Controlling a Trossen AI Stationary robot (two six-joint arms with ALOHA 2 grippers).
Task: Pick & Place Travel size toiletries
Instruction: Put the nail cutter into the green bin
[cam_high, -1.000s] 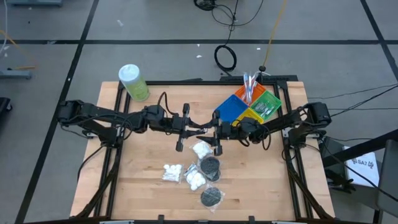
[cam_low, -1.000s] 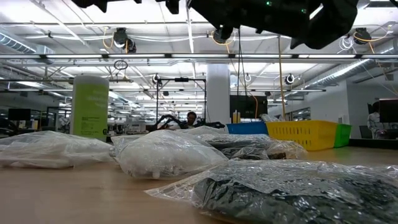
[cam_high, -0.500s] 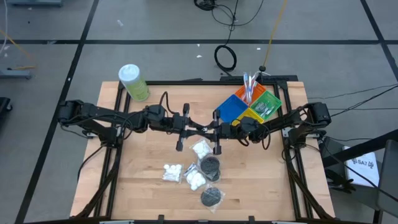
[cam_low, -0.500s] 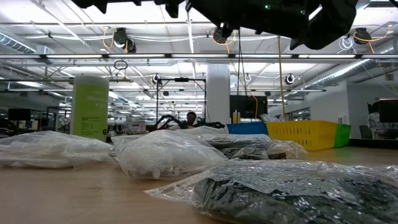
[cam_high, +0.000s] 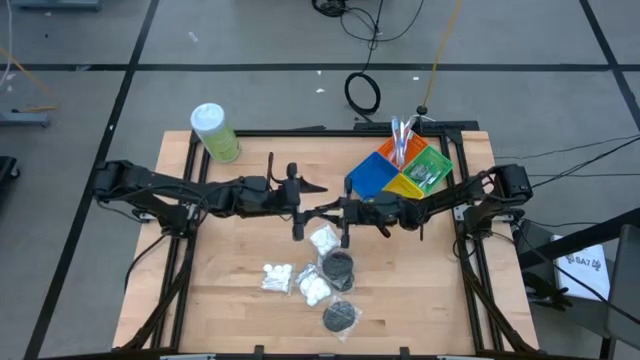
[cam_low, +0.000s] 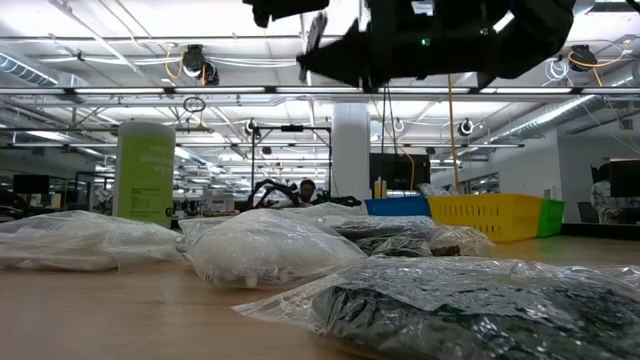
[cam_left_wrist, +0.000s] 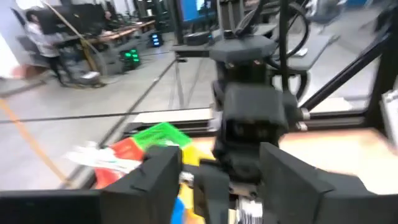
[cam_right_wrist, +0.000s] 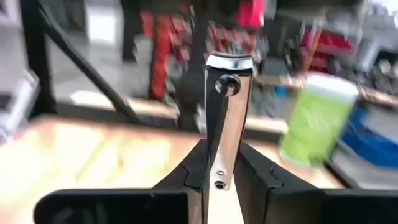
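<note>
Clenching a slim silver piece (cam_right_wrist: 227, 112) between its fingers, the right gripper (cam_right_wrist: 222, 168) hung above the middle of the tabletop (cam_high: 230, 300), facing the left gripper (cam_left_wrist: 221, 167), whose fingers stood apart with nothing between them. The piece looked stiff, light and polished, probably slippery, and was best pinched across its flat faces near the lower end, as here. Whether it was a tube or a metal tool could not be told, and from above it was too small to make out between the two grippers. Just beneath, toward the near edge, lay clear bags of white cotton balls (cam_high: 322, 240) and bagged black discs (cam_high: 340, 267). These looked soft and crinkly, likely to sag and slide, so a pinch across the middle of the bulge seemed wise. The coloured bin (cam_high: 372, 176) sat by the far right corner with toothbrushes (cam_high: 400, 130) standing out of it, and a green bottle (cam_high: 213, 132) marked the far left corner. At table height both grippers were cut off along the upper edge, and the near bags hid those behind.
</note>
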